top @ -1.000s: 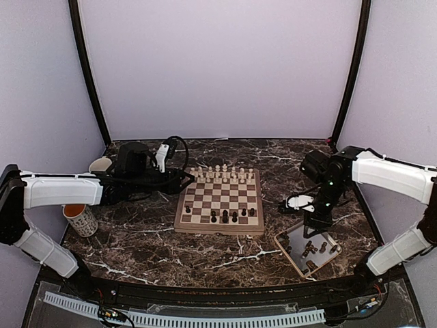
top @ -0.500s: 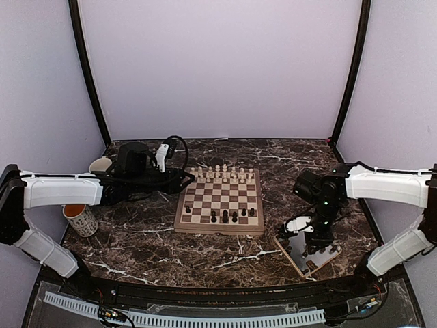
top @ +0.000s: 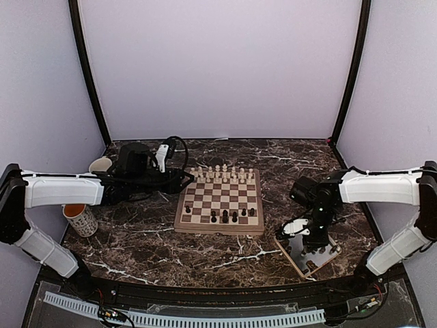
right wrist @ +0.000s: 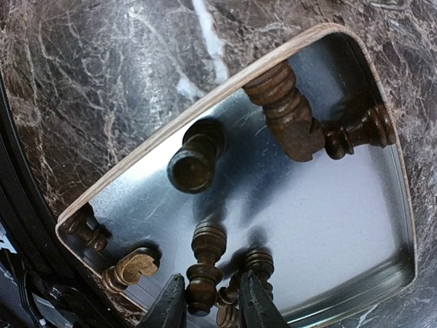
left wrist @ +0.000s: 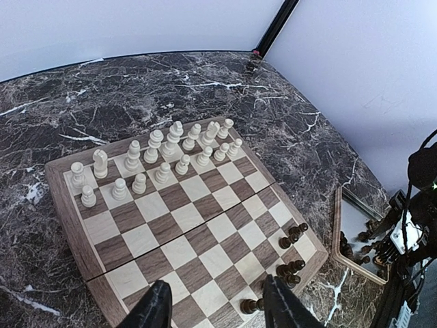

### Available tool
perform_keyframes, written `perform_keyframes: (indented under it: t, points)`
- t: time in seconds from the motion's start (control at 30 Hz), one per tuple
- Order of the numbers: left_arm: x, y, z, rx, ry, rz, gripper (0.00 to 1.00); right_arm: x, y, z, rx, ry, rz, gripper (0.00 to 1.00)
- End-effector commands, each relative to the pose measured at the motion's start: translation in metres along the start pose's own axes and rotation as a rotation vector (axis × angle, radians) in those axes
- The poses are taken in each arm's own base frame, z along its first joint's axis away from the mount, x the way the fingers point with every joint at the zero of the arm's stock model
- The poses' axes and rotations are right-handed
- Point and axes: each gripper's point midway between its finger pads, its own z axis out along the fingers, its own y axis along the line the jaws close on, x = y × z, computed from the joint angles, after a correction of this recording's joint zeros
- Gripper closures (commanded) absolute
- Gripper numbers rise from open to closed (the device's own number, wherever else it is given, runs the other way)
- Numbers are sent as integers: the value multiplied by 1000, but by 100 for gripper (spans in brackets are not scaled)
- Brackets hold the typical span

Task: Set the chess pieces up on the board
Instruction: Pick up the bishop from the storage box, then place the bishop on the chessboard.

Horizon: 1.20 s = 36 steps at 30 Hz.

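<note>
Board (left wrist: pixel 194 239) w/ 16 pale chessmen (left wrist: pixel 162 171), 2 rows.

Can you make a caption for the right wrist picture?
Right gripper straddling a dark chess piece inside the tray.

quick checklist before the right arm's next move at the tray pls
1. Fingers of the right gripper sit either side of one dark piece in the tray: ok.
2. Fingers firmly closed on that piece: cannot tell.
3. Piece clear of its neighbours: not ok, a second dark piece sits close against it beside one finger.
4. Free squares on the dark side of the board: ok, most are empty.
5. Fingers of the left gripper open and empty: ok.
</note>
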Motion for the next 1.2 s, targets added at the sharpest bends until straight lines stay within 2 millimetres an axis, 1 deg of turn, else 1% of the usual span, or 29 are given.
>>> perform_keyframes:
  t: [0.0, 0.1, 0.17, 0.3, 0.43, 0.57, 0.63, 0.7, 0.77, 0.8, 0.87, 0.9, 0.93, 1.1, 1.17]
  points:
    - [-2, 1, 0, -9, -10, -8, 52, -13, -1, 3, -6, -35, 7, 74]
    - [1, 2, 1, -13, -6, -13, 52, -14, -1, 6, -14, -35, 11, 78]
    - [3, 3, 1, -15, -2, -15, 52, -17, -1, 6, -26, -41, 14, 84]
    - [4, 4, 2, -17, 2, -18, 52, -24, 4, -1, -62, -70, 14, 91]
    - [7, 4, 2, -19, 9, -19, 52, -31, 8, -17, -126, -114, 16, 94]
    - [9, 6, 1, -24, 16, -16, 52, -40, 3, -36, -155, -165, 44, 94]
    - [8, 7, -1, -38, 12, -5, 52, -46, 0, -47, -149, -188, 53, 94]
    - [6, 10, -3, -54, 9, 10, 52, -55, -11, -60, -106, -216, 68, 94]
    - [6, 13, -5, -79, 12, 22, 51, -64, -26, -72, -48, -232, 79, 93]
    - [6, 15, -6, -90, 15, 27, 51, -72, -38, -82, -8, -246, 80, 93]
    - [8, 19, -8, -117, 26, 32, 51, -85, -55, -95, 38, -261, 82, 93]
    - [8, 21, -10, -129, 28, 31, 51, -95, -65, -105, 63, -282, 82, 93]
    - [10, 23, -11, -137, 36, 28, 51, -103, -71, -111, 73, -299, 82, 92]
    - [15, 30, -23, -179, 45, 27, 51, -149, -98, -131, 82, -357, 67, 92]
    - [16, 33, -28, -196, 40, 31, 51, -167, -108, -136, 94, -368, 63, 92]
